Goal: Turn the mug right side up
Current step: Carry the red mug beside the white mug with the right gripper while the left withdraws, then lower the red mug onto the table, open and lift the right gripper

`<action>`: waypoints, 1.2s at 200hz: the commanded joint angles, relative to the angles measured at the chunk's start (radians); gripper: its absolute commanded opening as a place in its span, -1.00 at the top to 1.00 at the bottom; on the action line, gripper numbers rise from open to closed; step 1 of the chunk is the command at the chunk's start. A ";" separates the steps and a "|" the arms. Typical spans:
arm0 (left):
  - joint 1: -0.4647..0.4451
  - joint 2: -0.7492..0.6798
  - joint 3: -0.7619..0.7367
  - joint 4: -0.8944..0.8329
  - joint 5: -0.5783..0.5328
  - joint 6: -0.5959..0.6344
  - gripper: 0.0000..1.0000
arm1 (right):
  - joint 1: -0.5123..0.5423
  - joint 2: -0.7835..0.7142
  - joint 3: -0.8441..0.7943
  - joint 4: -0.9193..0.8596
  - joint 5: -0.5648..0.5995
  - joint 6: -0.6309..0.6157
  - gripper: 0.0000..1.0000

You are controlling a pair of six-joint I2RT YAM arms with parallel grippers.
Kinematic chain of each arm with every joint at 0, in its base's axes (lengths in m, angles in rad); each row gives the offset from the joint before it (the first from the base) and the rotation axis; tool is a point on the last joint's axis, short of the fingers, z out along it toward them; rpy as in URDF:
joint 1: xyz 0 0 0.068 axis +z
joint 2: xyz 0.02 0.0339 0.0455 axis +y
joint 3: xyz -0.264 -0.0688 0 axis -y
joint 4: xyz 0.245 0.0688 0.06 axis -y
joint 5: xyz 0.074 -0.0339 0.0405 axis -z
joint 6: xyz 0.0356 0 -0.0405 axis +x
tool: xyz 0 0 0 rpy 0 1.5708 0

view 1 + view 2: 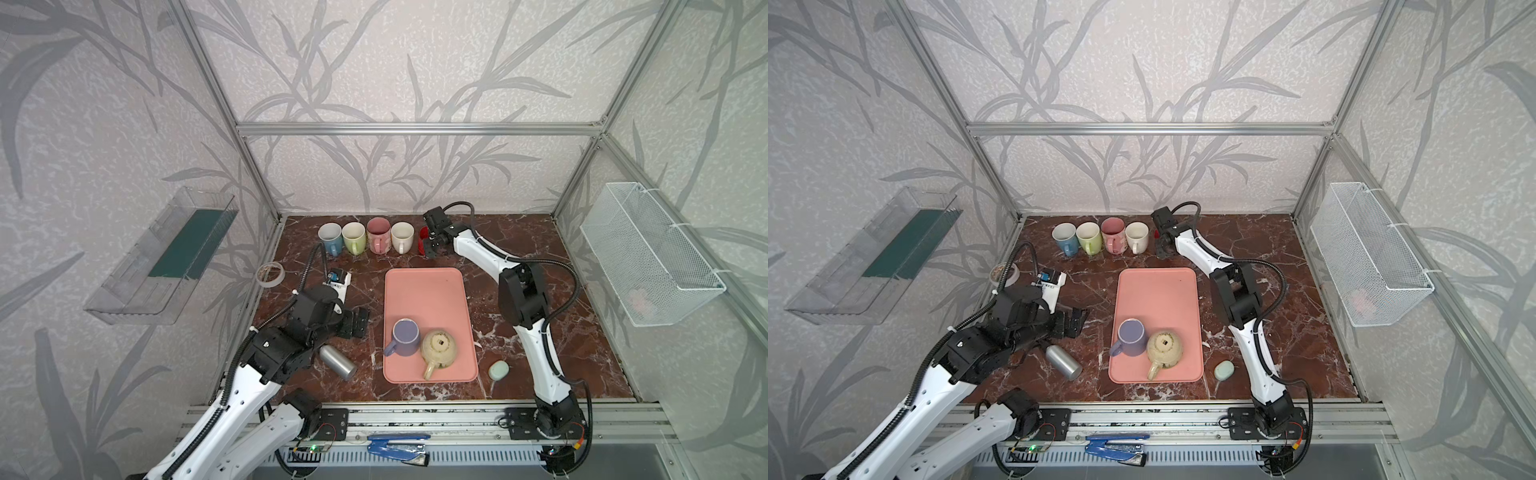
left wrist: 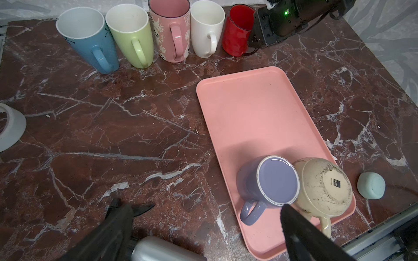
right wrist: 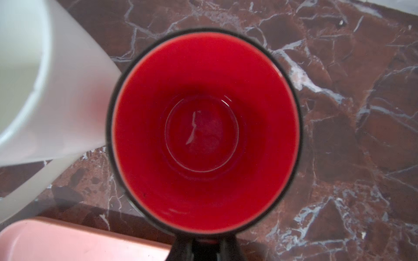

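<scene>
A red mug (image 3: 205, 126), glossy ceramic with a dark rim, is shown standing upright, mouth up. It is placed at the right end of a row of upright mugs (image 1: 378, 235) along the back of the dark red marble bench (image 1: 561, 291). The right gripper (image 3: 204, 243) is seen closed tight at the mug's side, apparently clamped on its dark handle, though the contact itself is cut off at the frame edge. A tall white mug (image 3: 34, 90) of plain ceramic stands just beside the red mug, with only a narrow gap between them.

The left gripper (image 2: 203, 221) is held empty above the bench with its jaws wide apart, near the left edge of a pink tray (image 1: 424, 291) of flat plastic. At the near end of that tray a purple mug (image 1: 405, 337) and a rounded, speckled cream mug (image 1: 438, 347) are set bottoms up and touching.

Judged from this, the red mug appears righted and only its release is left. If the arm is drawn away before the jaws are parted, the mug may be dragged or tipped. A sideways pull may knock it into the white mug and disturb the row. If the pads cling to the handle, the mug may be twisted round. The touching pair on the tray may be jostled together when either is gripped.
</scene>
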 commanded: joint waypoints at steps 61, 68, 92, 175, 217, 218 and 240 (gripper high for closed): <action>0.004 -0.003 -0.011 -0.009 0.012 0.014 -0.98 | 0.019 0.055 0.116 -0.013 0.027 -0.010 1.00; 0.004 -0.004 -0.011 -0.009 0.012 0.014 -0.99 | 0.022 0.057 0.118 -0.013 0.027 -0.009 1.00; 0.003 -0.004 -0.013 -0.009 0.013 0.014 -0.99 | 0.021 0.059 0.119 -0.019 0.027 -0.008 0.86; 0.004 0.013 -0.016 -0.008 0.057 0.029 -0.98 | 0.022 0.041 0.112 -0.033 0.017 -0.008 0.22; 0.002 0.064 -0.010 -0.011 0.118 0.047 -0.95 | 0.021 -0.021 0.081 -0.051 -0.009 -0.011 0.00; 0.002 0.065 -0.009 -0.013 0.119 0.046 -0.94 | 0.021 -0.024 0.079 -0.051 -0.010 -0.012 -0.01; -0.024 0.107 0.010 -0.034 0.114 0.044 -0.93 | 0.020 -0.129 -0.047 0.012 -0.028 -0.018 -0.08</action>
